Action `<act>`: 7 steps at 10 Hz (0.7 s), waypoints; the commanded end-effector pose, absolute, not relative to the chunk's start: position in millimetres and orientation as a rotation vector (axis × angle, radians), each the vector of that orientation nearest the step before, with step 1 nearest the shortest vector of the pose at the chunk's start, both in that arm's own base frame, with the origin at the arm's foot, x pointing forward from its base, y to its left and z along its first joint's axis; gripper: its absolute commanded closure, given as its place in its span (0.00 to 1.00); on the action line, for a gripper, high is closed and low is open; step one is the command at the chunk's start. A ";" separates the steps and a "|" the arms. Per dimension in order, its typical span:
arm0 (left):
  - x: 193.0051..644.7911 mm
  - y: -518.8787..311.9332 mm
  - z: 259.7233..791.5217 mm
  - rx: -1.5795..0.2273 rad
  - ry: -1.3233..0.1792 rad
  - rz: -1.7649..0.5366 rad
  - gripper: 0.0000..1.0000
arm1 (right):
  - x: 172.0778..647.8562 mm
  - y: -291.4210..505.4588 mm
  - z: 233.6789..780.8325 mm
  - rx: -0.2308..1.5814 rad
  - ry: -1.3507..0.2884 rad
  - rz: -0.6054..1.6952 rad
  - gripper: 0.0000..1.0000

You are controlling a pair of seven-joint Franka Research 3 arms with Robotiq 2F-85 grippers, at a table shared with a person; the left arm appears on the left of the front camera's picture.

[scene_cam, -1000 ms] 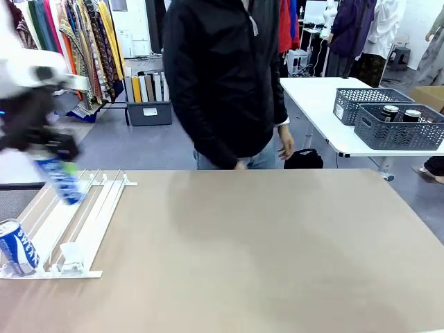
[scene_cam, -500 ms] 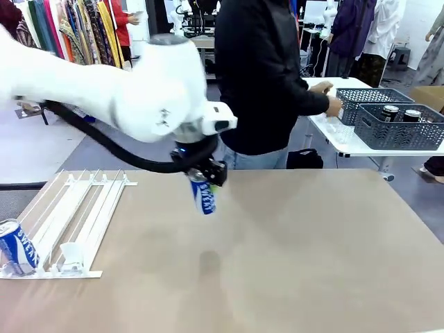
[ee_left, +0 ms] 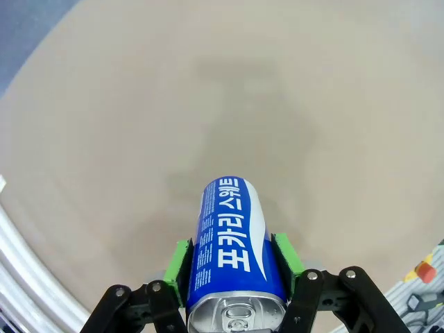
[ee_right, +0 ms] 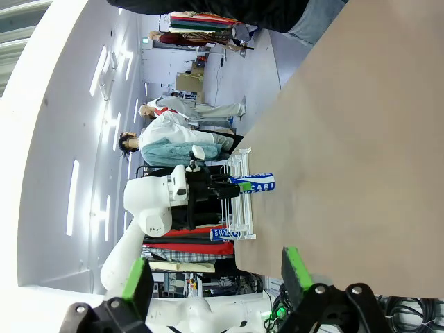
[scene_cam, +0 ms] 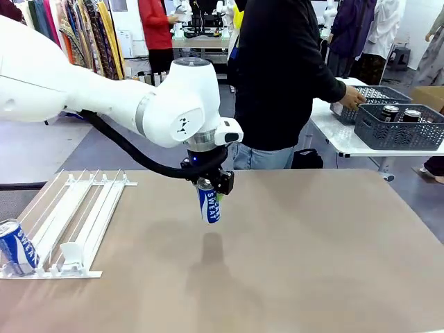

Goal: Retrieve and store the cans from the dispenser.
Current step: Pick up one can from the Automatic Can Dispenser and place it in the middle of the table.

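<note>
Front view gives four cans in all: two blue and two black. One blue can [scene_cam: 209,205] hangs roughly upright above the tan table [scene_cam: 326,263], a little left of its middle. The left gripper [scene_cam: 208,189] clamps it at its top end, and its shadow lies on the tabletop beneath. The can touches nothing but the gripper.

In the left wrist view the two green pads [ee_left: 179,267] press against opposite sides of this can, close to its silver top. White lettering runs down the blue side, and bare tabletop lies beyond it.

The second blue can [scene_cam: 16,246] sits tilted at the low near end of the one white dispenser [scene_cam: 94,208], in its leftmost lane. The dispenser lies at the near left of the table and slopes up toward the far side.

The two black cans [scene_cam: 390,112] stand side by side in the nearer basket [scene_cam: 399,139] of two grey ones. Both baskets sit on a white side table [scene_cam: 322,104] at the far right, well apart from the dispenser.

One person [scene_cam: 277,76] in a dark jacket stands at the far side of the table and is turned toward that side table. One hand [scene_cam: 350,99] is at the farther basket [scene_cam: 368,94].

In the right wrist view the right gripper [ee_right: 218,277] has its two green-padded fingers spread wide, with nothing between them. The tan tabletop stretches ahead of it. Far off, the same view shows the left arm holding its can just beside the dispenser.
</note>
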State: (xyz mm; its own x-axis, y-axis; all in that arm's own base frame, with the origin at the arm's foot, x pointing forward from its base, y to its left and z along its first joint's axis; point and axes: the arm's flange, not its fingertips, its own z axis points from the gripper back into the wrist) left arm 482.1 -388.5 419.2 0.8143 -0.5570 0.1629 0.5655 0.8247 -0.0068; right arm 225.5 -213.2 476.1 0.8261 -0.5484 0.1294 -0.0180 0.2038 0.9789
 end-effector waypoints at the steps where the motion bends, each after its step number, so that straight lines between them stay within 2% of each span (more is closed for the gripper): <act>1: 480.1 -389.3 404.9 -0.109 -0.144 -0.630 1.00 | 226.5 -213.7 478.2 1.342 -0.541 -0.374 0.00; 6: 482.8 -390.8 387.1 -0.121 -0.111 -0.648 1.00 | 226.5 -213.7 478.2 1.342 -0.541 -0.374 0.00; 7: 481.5 -391.7 386.8 -0.121 -0.113 -0.666 0.42 | 226.5 -213.7 478.2 1.342 -0.541 -0.374 0.00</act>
